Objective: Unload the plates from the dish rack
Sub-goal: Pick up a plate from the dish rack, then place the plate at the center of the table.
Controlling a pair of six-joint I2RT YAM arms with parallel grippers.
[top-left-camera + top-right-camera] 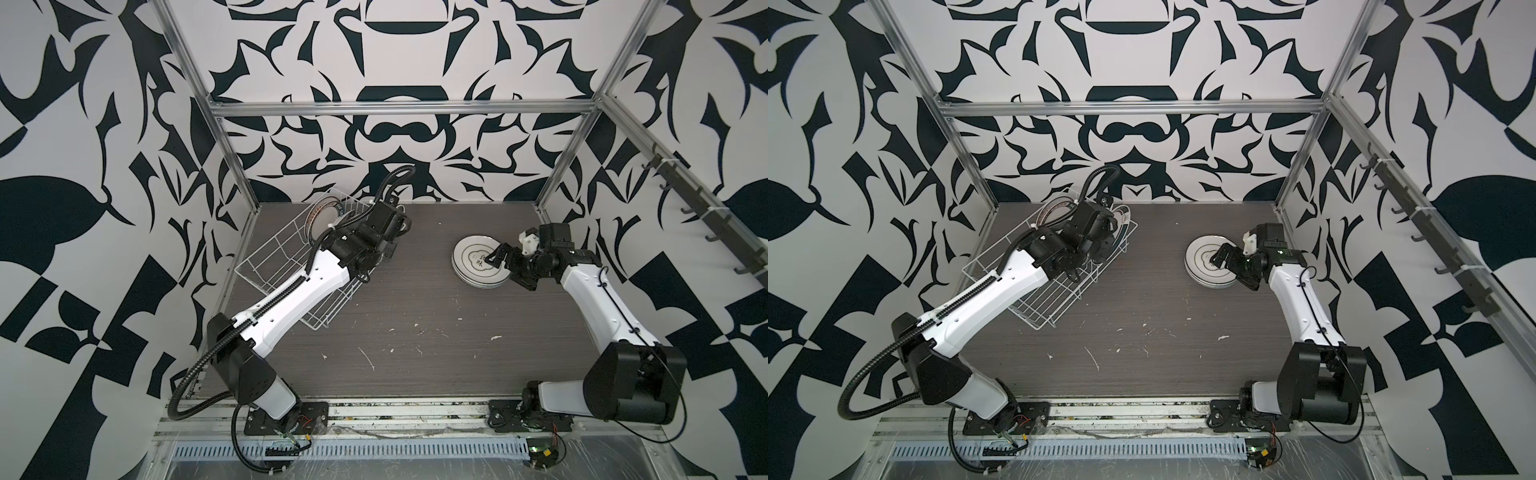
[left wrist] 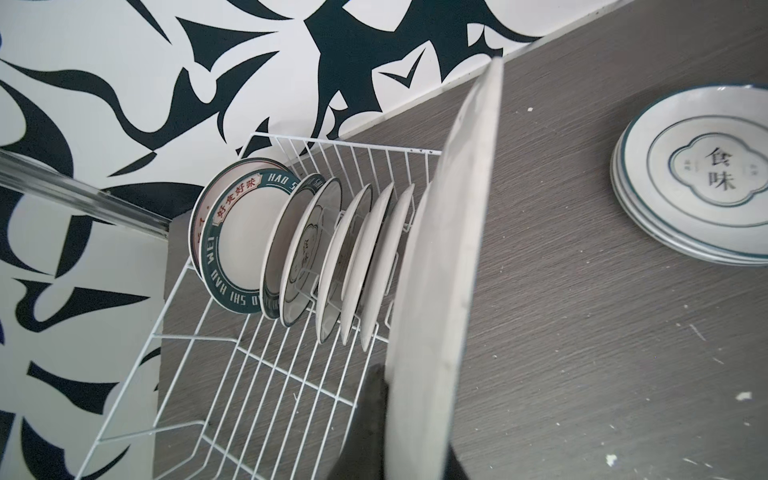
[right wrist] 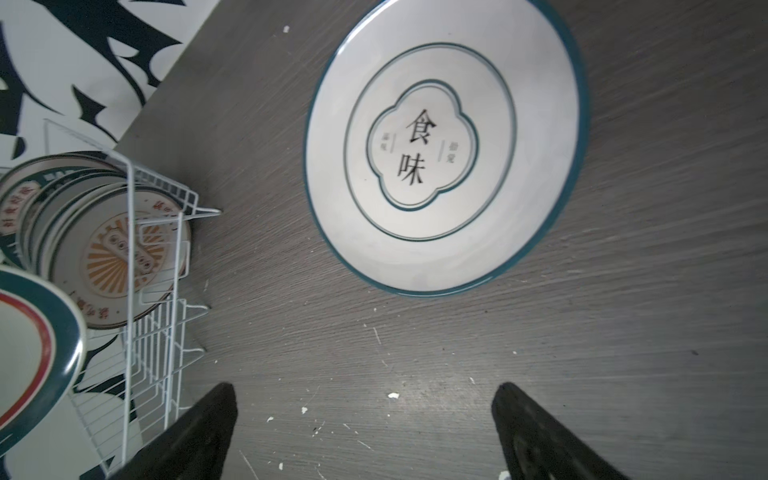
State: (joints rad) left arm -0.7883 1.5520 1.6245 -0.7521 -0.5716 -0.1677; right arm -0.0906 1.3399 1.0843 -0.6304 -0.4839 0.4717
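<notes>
Several round white ceramic plates (image 2: pixel 299 249) stand upright between the prongs of the white wire dish rack (image 2: pixel 345 143), near the back-left corner of the grey wood-grain table (image 2: pixel 582 332). The left gripper (image 2: pixel 415 436) is clamped on the rim of one more white plate (image 2: pixel 449 257), held on edge over the rack. It should clear the wires before swinging toward the stack of teal-rimmed plates (image 1: pixel 478 266), above which the right gripper (image 3: pixel 365 399) hangs, jaws wide and empty.

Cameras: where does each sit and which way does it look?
Top views: high above, looking down on the table; left arm, right arm show.
Left wrist: faces the dish rack; left gripper pinches a plate.
Right wrist: looks down on the plate stack; open right gripper shows.
Shared: both wrist views see dish rack and plate stack.
</notes>
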